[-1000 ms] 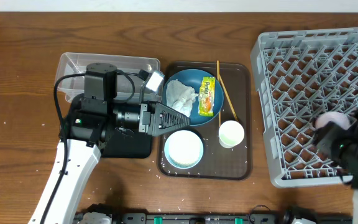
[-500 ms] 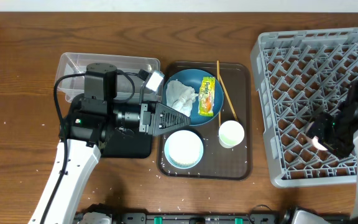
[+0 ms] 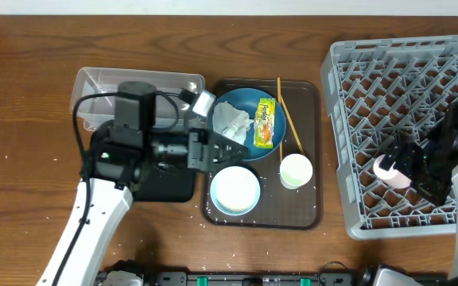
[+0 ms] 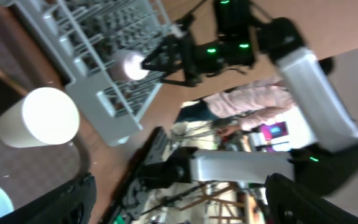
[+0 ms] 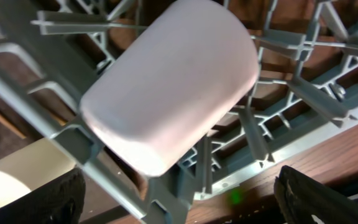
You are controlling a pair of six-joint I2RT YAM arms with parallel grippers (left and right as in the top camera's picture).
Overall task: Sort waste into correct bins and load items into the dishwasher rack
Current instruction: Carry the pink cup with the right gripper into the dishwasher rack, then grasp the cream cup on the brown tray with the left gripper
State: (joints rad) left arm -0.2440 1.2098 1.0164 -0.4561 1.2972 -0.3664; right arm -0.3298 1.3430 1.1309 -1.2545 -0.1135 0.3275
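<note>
Pink-tinted white cup (image 5: 169,84) lay on its side on the lattice floor of the grey dishwasher rack (image 3: 388,71). Right gripper (image 3: 410,164) was just beside it, fingers spread wide, grasping nothing. Left gripper (image 3: 223,148), likewise spread and empty, hung over the blue plate (image 3: 241,107) on the brown tray (image 3: 312,214).

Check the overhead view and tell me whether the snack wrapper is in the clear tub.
No, the wrapper lies on the blue plate beside the tissue.
</note>
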